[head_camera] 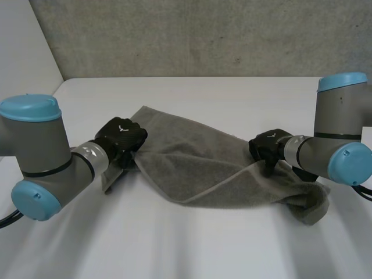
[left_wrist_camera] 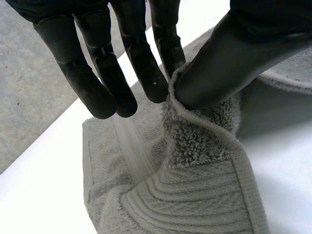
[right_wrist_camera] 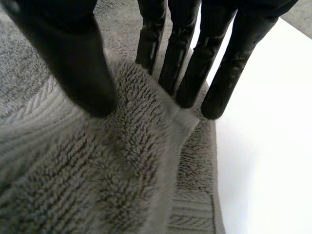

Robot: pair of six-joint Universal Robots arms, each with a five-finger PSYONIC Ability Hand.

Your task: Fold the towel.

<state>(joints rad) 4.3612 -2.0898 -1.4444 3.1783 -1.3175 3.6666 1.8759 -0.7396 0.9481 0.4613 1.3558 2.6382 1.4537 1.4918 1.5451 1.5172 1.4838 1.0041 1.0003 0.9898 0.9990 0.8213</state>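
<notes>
The left hand's [left_wrist_camera: 63, 9] fingers [left_wrist_camera: 141, 68] are held almost straight, and the thumb [left_wrist_camera: 219, 68] presses the towel's hemmed edge against the nearest of them, so a corner is pinched and not merely touched. In the right wrist view the right hand's [right_wrist_camera: 44, 9] fingers [right_wrist_camera: 195, 68] are also straight and close together, with a corner of pile rising between them and the thumb [right_wrist_camera: 83, 68]. I judge this not yet a pinch, though the contact itself is partly hidden. The towel lies mostly flat on the worktop between the two hands, lifted a little only at the left grip. Its far part lies flat on the worktop [head_camera: 232, 93], and a rumpled end bunches below the right arm [head_camera: 340, 145]. The step in hand looks like the first fold: only the left corner is taken and raised, and the edge is not yet laid on the opposite one. The next move calls for closing the right hand on the cloth, then carrying both corners across together at matching height, with enough pull between them to take out the creases. The edges should be lined up before the pinches let go. The bunched end by the right arm may need smoothing, or the fold will set crooked.
</notes>
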